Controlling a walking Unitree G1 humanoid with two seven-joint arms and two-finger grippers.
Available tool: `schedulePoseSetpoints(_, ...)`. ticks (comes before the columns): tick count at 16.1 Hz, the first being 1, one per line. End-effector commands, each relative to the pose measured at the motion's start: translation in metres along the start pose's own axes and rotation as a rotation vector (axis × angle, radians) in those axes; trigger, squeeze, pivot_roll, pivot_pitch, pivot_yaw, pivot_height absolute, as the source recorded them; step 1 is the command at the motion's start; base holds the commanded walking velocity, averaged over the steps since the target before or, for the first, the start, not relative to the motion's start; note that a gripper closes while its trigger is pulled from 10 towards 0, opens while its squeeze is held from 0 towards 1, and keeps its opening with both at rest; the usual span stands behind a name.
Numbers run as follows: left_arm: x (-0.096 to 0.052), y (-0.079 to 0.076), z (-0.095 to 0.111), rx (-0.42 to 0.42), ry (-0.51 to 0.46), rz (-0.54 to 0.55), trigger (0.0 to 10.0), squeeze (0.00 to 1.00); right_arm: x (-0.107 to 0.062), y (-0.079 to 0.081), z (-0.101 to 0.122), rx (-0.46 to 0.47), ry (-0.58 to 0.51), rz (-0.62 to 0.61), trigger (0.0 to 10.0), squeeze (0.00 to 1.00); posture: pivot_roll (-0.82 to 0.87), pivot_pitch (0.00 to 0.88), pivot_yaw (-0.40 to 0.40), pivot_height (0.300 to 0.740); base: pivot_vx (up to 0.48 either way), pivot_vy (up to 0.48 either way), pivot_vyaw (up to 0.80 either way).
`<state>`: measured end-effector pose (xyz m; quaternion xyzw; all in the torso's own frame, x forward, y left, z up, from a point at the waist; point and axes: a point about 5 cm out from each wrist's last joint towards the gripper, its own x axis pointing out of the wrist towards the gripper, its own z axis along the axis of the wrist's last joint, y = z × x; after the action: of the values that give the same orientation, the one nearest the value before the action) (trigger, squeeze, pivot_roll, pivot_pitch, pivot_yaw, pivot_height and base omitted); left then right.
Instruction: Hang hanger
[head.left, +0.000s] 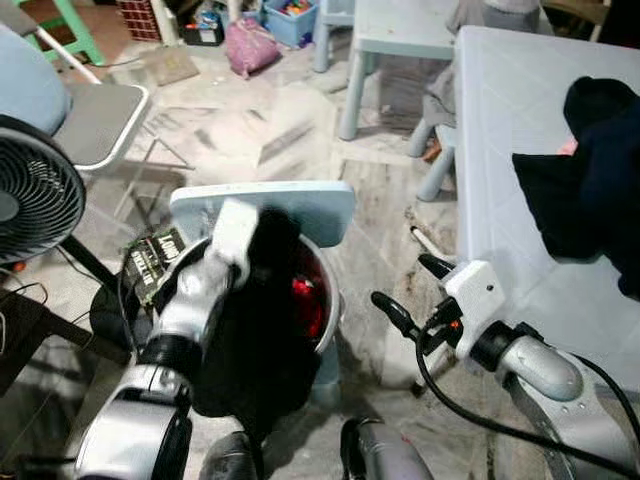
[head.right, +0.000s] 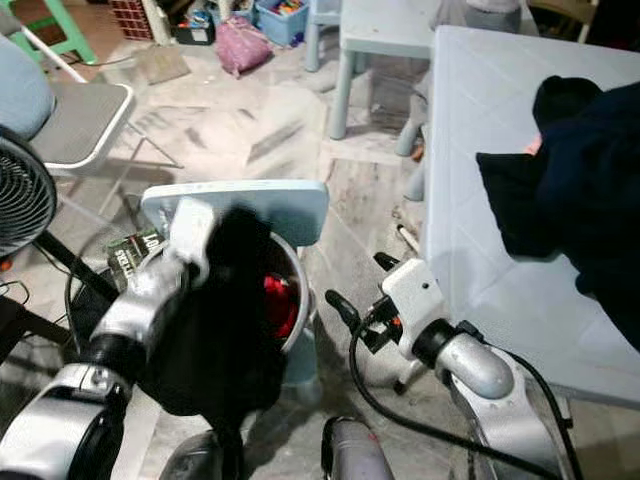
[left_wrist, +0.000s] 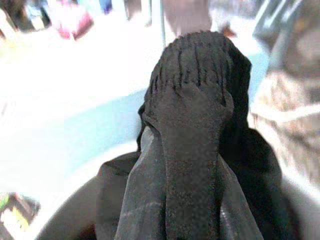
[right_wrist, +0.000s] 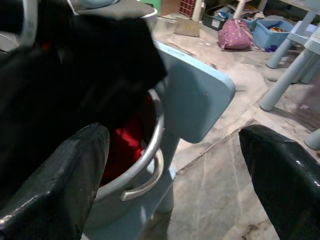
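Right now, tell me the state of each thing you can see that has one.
left gripper: shut on black garment, above the bucket
black garment: held, draping over the bucket
right gripper: open, holding nothing
metal bucket: on the blue chair, red cloth inside
dark clothes: piled on the table

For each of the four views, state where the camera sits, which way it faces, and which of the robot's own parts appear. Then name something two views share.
Left eye view: head, looking down at the metal basin; both arms.
Right eye view: head, same scene; right gripper, table.
Left wrist view: left wrist, facing the black garment.
Right wrist view: right wrist, facing the basin; two fingers.
Shared: the blue chair.
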<state>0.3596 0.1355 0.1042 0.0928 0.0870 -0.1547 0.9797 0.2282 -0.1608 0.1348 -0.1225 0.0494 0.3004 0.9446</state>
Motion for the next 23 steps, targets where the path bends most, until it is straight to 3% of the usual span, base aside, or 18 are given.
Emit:
schedulePoseSetpoints(1, 0.003, 0.001, 0.016, -0.003, -0.079, 0.0, 0.0, 0.0, 0.001, -0.001, -0.002, -0.002, 0.005, -0.017, 10.0, 0.0, -0.14, 0.115, 0.002, 0.74, 0.0, 0.0, 0.0)
schedulePoseSetpoints(2, 0.007, 0.003, 0.041, 0.013, -0.185, 0.006, 0.0, 0.0, 0.004, -0.004, -0.002, 0.0, -0.002, -0.036, 10.0, 0.0, -0.13, 0.11, 0.003, 0.74, 0.0, 0.0, 0.0)
schedulePoseSetpoints(3, 0.009, 0.003, 0.053, 0.015, -0.231, 0.003, 0.0, 0.0, 0.005, -0.005, -0.002, -0.002, -0.005, -0.044, 10.0, 0.0, -0.13, 0.108, 0.003, 0.74, 0.0, 0.0, 0.0)
schedulePoseSetpoints(4, 0.01, 0.003, 0.089, 0.039, -0.386, -0.017, 0.0, 0.0, 0.01, -0.008, -0.001, -0.004, -0.018, -0.068, 10.0, 0.0, -0.12, 0.097, 0.007, 0.74, 0.0, 0.0, 0.0)
schedulePoseSetpoints(6, 0.005, -0.003, 0.115, 0.076, -0.516, -0.055, 0.0, 0.0, 0.014, -0.011, 0.0, -0.011, -0.027, -0.087, 10.0, 0.0, -0.11, 0.087, 0.01, 0.74, 0.0, 0.0, 0.0)
schedulePoseSetpoints(9, -0.01, -0.021, 0.113, 0.117, -0.594, -0.127, 0.0, 0.0, 0.018, -0.015, -0.001, -0.011, -0.038, -0.136, 10.0, 0.0, -0.1, 0.083, 0.013, 0.74, 0.0, 0.0, 0.0)
schedulePoseSetpoints(11, -0.023, -0.028, 0.081, 0.062, -0.513, -0.126, 0.0, 0.0, 0.018, -0.016, -0.002, -0.014, -0.041, -0.147, 10.0, 0.0, -0.09, 0.086, 0.013, 0.74, 0.0, 0.0, 0.0)
schedulePoseSetpoints(13, -0.041, -0.03, 0.039, -0.028, -0.369, -0.057, 0.0, 0.0, 0.017, -0.017, -0.004, -0.014, -0.039, -0.159, 10.0, 0.0, -0.09, 0.09, 0.01, 0.74, 0.0, 0.0, 0.0)
schedulePoseSetpoints(14, -0.059, -0.027, 0.008, -0.15, -0.232, 0.06, 0.0, 0.0, 0.018, -0.018, -0.005, -0.011, -0.038, -0.162, 10.0, 0.0, -0.07, 0.092, -0.001, 0.74, 0.0, 0.0, 0.0)
schedulePoseSetpoints(17, -0.079, -0.021, -0.027, -0.304, -0.03, 0.218, 0.0, 0.0, 0.021, -0.017, -0.005, -0.014, -0.041, -0.156, 10.0, 0.0, -0.05, 0.091, -0.012, 0.74, 0.0, 0.0, 0.0)
schedulePoseSetpoints(18, -0.086, -0.023, -0.045, -0.378, 0.11, 0.247, 0.2, 0.0, 0.024, -0.017, -0.005, -0.016, -0.043, -0.152, 10.0, 0.0, -0.05, 0.09, -0.015, 0.74, 0.0, 0.0, 0.0)
schedulePoseSetpoints(19, -0.089, -0.03, -0.055, -0.439, 0.211, 0.195, 10.0, 0.0, 0.026, -0.018, -0.004, -0.02, -0.046, -0.146, 10.0, 0.0, -0.05, 0.087, -0.019, 0.74, 0.0, 0.0, 0.0)
schedulePoseSetpoints(20, -0.09, -0.031, -0.056, -0.439, 0.228, 0.185, 10.0, 0.0, 0.026, -0.018, -0.004, -0.022, -0.047, -0.144, 10.0, 0.0, -0.05, 0.087, -0.019, 0.74, 0.0, 0.0, 0.0)
schedulePoseSetpoints(22, -0.095, -0.037, -0.059, -0.346, 0.286, 0.121, 10.0, 0.0, 0.027, -0.019, -0.003, -0.028, -0.051, -0.147, 10.0, 0.0, -0.05, 0.084, -0.017, 0.74, 0.0, 0.0, 0.0)
schedulePoseSetpoints(23, -0.1, -0.04, -0.062, -0.304, 0.32, 0.09, 10.0, 0.99, 0.028, -0.02, -0.003, -0.03, -0.053, -0.15, 10.0, 0.0, -0.05, 0.082, -0.014, 0.74, 0.0, 0.0, 0.0)
